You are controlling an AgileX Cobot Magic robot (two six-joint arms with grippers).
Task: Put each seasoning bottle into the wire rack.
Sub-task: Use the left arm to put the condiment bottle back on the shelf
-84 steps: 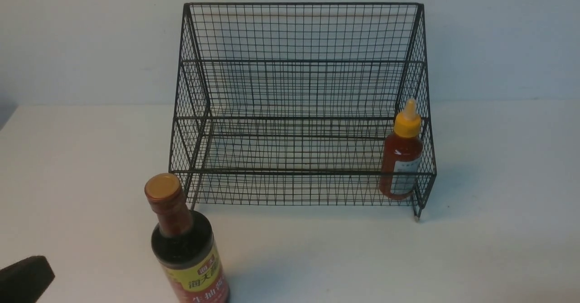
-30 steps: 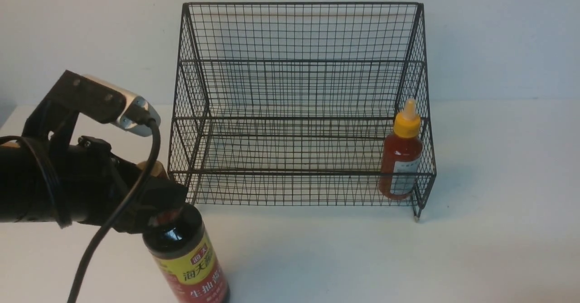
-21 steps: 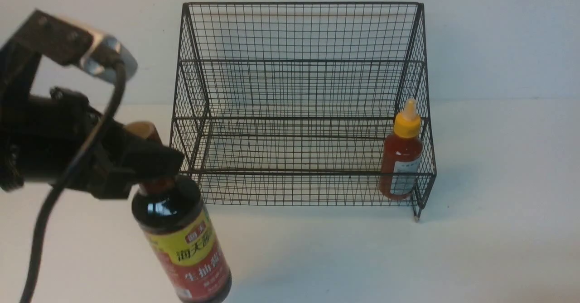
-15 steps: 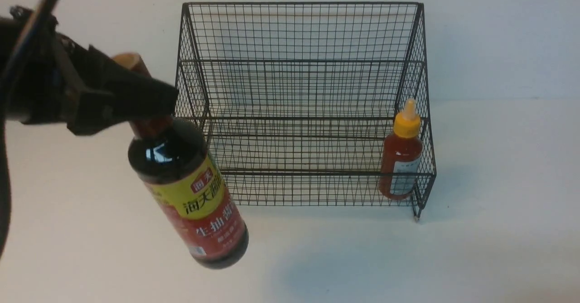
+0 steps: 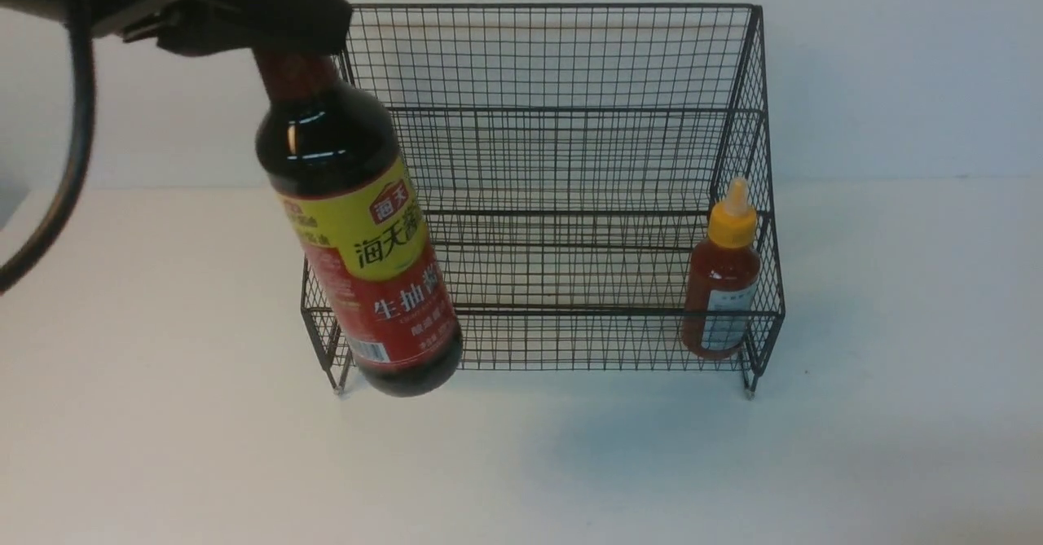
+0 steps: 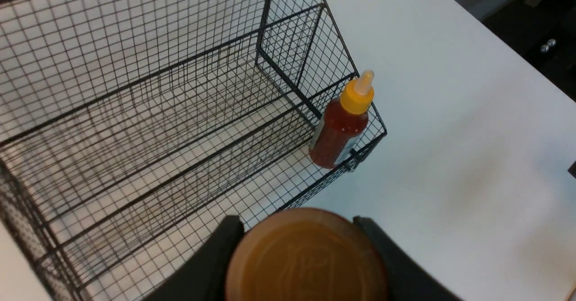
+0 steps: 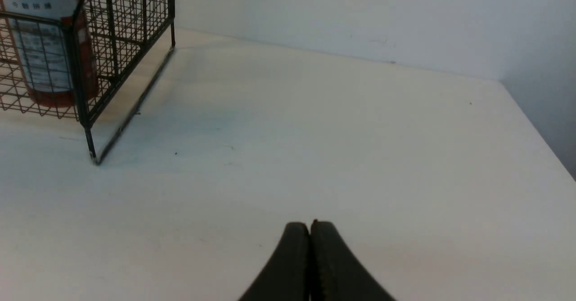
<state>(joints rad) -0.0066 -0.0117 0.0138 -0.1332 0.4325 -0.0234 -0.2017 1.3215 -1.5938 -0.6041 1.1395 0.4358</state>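
Clamped in your left gripper [image 6: 306,247]: soy bottle [image 5: 363,235], tilted; straighten it, raise its base over the front rail of the rack [image 5: 554,312]. Right gripper [image 7: 309,229]: fingers together.

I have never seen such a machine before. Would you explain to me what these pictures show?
This is a robot with two arms. The front picture looks forward from between them; the other two come from cameras on its wrists. Its left hand holds a dark soy-sauce bottle by the neck, tilted, above the white table. On the table stands a black wire rack, with a red squeeze bottle in its right end. The right hand is shut and holds nothing.
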